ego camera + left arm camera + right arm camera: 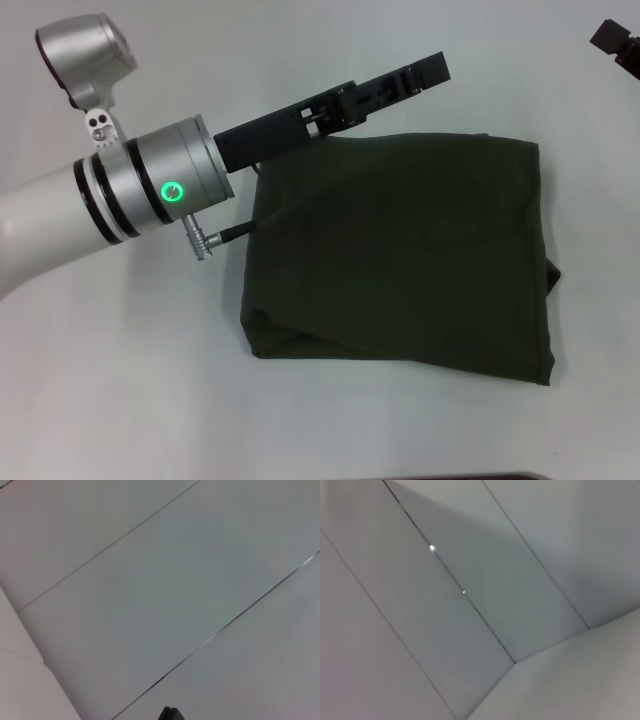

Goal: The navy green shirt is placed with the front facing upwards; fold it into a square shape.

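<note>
The navy green shirt [400, 250] lies on the white table [120, 400] in the head view, folded into a rough square with its plain green side up and no lettering showing. A bit of cloth sticks out at its right edge [554, 275]. My left gripper [420, 72] reaches past the shirt's far left corner, with the arm coming in from the left, and no cloth is seen in it. Only a dark part of my right gripper [618, 45] shows at the far right edge of the view, apart from the shirt. Both wrist views show only pale wall panels.
The left arm's silver wrist with a green light [172, 190] and a cable plug [205, 240] hangs beside the shirt's left edge. White table surface surrounds the shirt on all sides. A dark strip [460, 476] runs along the near edge.
</note>
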